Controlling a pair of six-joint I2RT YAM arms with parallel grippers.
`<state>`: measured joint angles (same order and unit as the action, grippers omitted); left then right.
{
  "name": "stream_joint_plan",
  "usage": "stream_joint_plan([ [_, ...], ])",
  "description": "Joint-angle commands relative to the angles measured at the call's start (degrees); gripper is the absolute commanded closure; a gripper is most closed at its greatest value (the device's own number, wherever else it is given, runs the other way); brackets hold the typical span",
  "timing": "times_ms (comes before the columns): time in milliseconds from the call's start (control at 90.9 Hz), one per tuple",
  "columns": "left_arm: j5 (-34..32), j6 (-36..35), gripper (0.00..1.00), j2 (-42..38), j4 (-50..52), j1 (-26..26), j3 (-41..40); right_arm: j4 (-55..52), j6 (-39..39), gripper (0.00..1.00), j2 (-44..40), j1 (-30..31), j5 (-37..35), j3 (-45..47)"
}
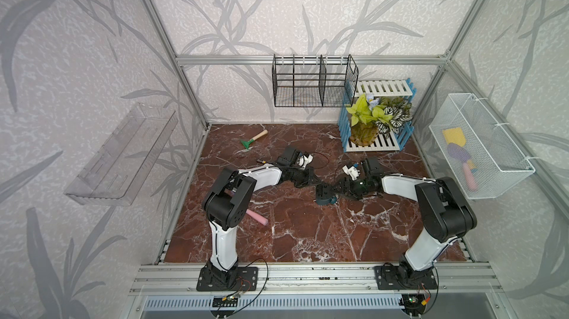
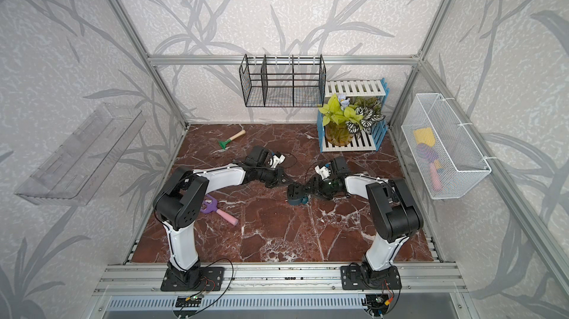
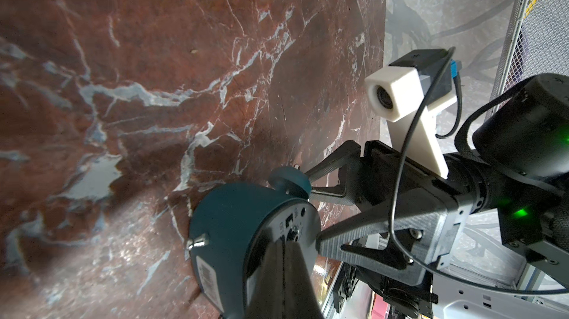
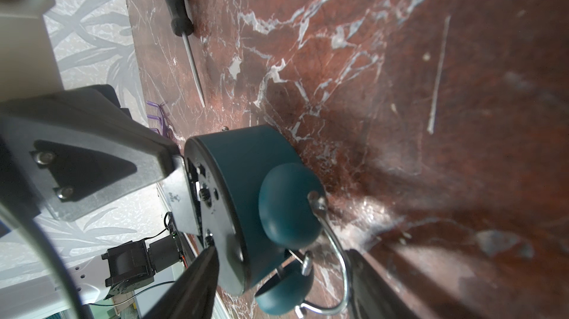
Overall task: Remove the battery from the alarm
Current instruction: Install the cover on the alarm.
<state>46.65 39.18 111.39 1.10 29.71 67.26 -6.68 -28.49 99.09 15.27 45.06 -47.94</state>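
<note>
The right gripper (image 3: 314,208) clamps a dark-teal metal twin-bell alarm clock (image 3: 234,219) on a red-brown marble tabletop (image 3: 154,55). The left gripper (image 4: 174,163), jaws fully closed, touches the clock's black back.

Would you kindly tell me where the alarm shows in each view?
Top view: alarm near the middle of the red marble table.
Top view: alarm, same mid-table spot.
Left wrist: alarm close up, dark back toward the camera.
Right wrist: alarm close up, teal bells nearest.
Shared landmark: the red marble table, in all four.
</note>
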Motion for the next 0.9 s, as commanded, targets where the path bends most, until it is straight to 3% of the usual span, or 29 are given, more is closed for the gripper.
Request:
stream_joint_plan([
  [0, 0.76, -0.42, 1.00, 1.08, 0.15, 0.51, 0.05, 0.65, -0.02, 0.33, 0.21, 0.29, 0.47, 0.22],
  [891, -1.04, 1.45, 1.00, 0.58, -1.55, 0.95, -3.46, 1.23, -0.24, 0.33, 0.04, 0.37, 0.72, 0.57],
])
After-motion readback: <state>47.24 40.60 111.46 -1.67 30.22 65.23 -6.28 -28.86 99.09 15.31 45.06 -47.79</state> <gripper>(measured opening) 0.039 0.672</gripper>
